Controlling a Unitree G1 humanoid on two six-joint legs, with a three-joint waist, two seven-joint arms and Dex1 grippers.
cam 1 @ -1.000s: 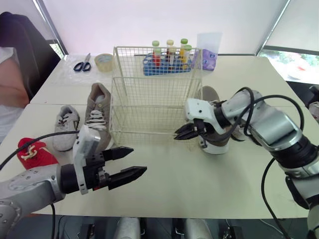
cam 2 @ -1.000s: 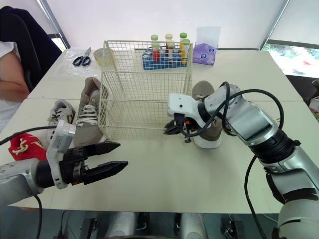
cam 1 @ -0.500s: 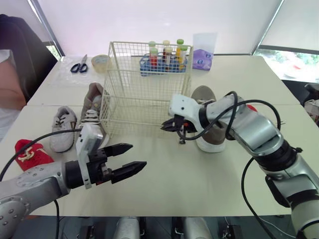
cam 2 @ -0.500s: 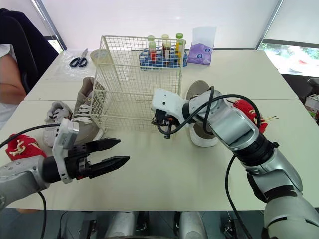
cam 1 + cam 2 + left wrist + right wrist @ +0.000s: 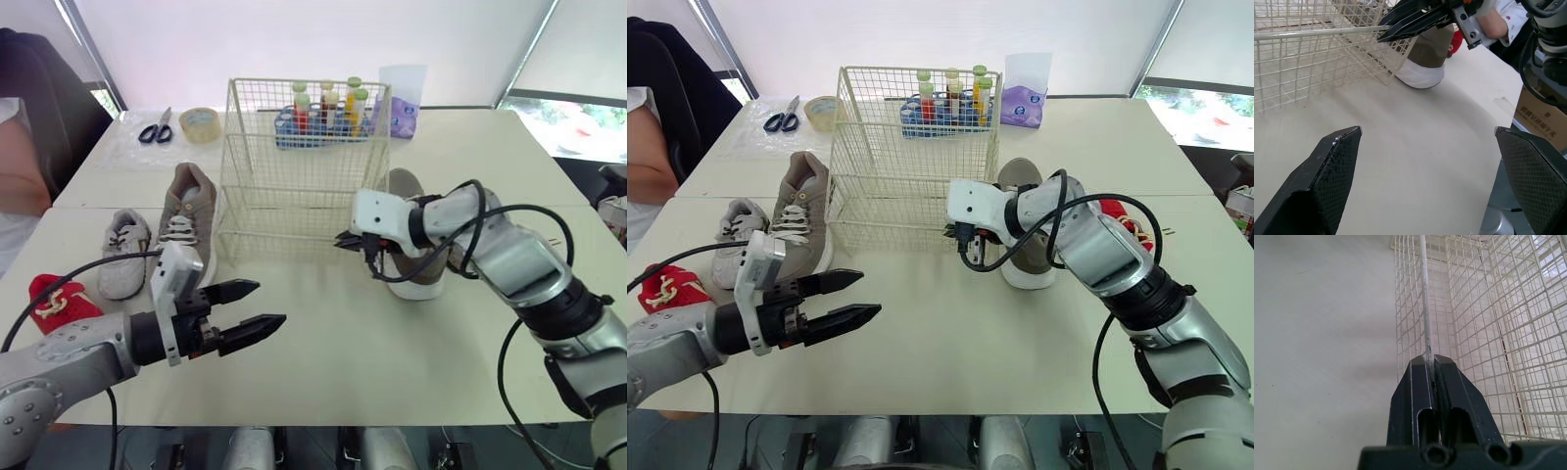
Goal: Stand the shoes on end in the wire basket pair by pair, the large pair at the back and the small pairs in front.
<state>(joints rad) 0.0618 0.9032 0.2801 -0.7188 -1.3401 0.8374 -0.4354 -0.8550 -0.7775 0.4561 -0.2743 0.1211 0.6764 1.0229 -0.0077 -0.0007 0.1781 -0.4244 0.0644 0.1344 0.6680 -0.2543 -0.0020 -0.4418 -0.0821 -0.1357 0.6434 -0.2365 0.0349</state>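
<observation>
Wire basket (image 5: 294,157) near corner wire, pinched in right gripper (image 5: 344,241)

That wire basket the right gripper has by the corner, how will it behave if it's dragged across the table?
The wire basket is empty, thin open mesh, so probably light and easy to slide on the smooth table. Pinched by one corner wire in the right gripper, it will likely swivel rather than travel straight. The thin wire may flex.
</observation>
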